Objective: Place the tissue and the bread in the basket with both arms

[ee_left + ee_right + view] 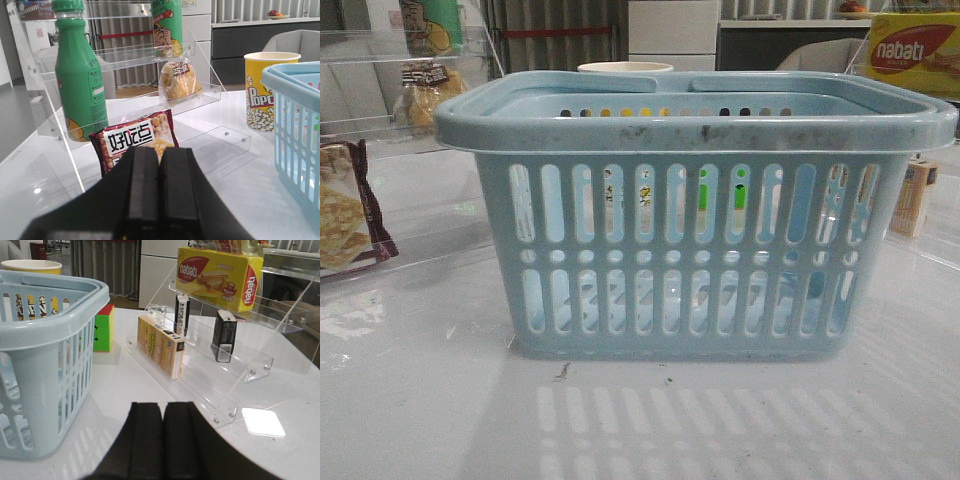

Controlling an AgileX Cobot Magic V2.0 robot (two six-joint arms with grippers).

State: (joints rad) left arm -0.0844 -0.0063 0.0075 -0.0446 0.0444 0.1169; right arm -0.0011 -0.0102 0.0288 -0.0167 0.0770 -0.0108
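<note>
Bread (178,80) sits on the acrylic shelf (200,95) near the desk's left edge; tissue (223,336) stands on the right-side rack (235,375). Basket (695,215) is mid-desk, apparently without either item. You're at the start: nothing picked. Left gripper (159,190) and right gripper (163,440) both have jaws closed, holding nothing. Next, open each and reach its shelf. The right wrist and front views show the tissue; front view shows neither gripper.
</note>
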